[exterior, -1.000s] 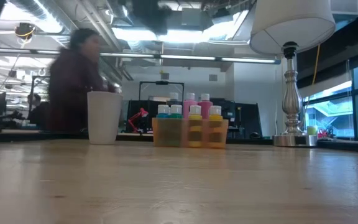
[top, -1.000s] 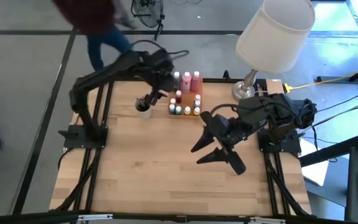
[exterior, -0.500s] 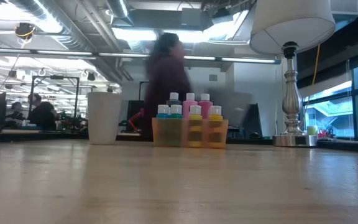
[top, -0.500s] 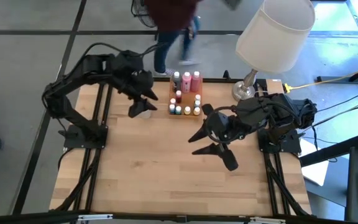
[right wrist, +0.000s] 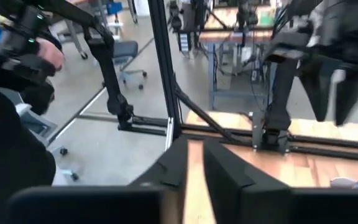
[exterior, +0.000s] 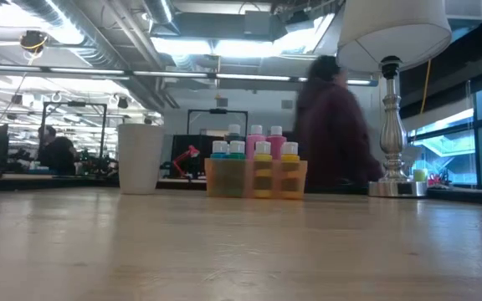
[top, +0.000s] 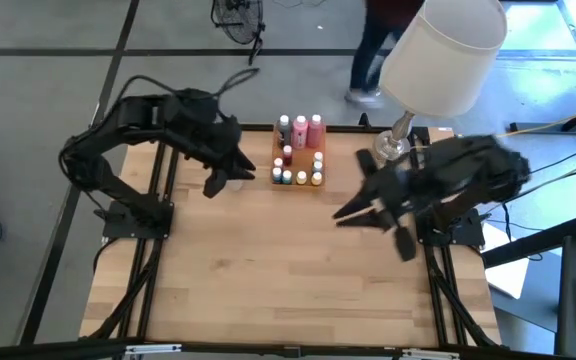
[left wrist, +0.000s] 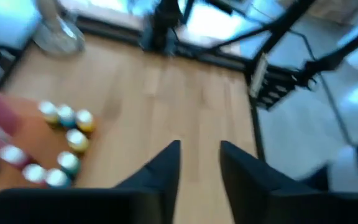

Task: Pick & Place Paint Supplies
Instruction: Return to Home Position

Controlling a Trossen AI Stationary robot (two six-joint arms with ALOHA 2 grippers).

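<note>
The paint supplies stand in an orange tray (top: pixel 316 148) at the table's far middle. There are pink and dark squeeze bottles (top: pixel 306 128) at its back and small white-capped pots (top: pixel 298 176) in front. In the low view the same pots (exterior: pixel 258 150) show above the tray's wall (exterior: pixel 256 180). My left gripper (top: pixel 224 178) hovers left of the tray, raised, over the pale cup (exterior: pixel 141 159). It is open and holds nothing (left wrist: pixel 199 163). My right gripper (top: pixel 370 212) hangs above the table's right part. Its fingers stand a narrow gap apart, with nothing between them (right wrist: pixel 194 163).
A table lamp with a white shade (top: pixel 446 52) and a metal base (top: pixel 392 146) stands at the far right corner. A person (exterior: pixel 333 125) walks past behind the table. Bare wood (top: pixel 278 270) spreads across the middle and near half.
My left gripper has drawn back from the cup and tray toward the table's left and risen, rolling at the wrist. My right gripper has pulled back from the table's middle toward the right and far side. The person has crossed behind the table from left to right.
</note>
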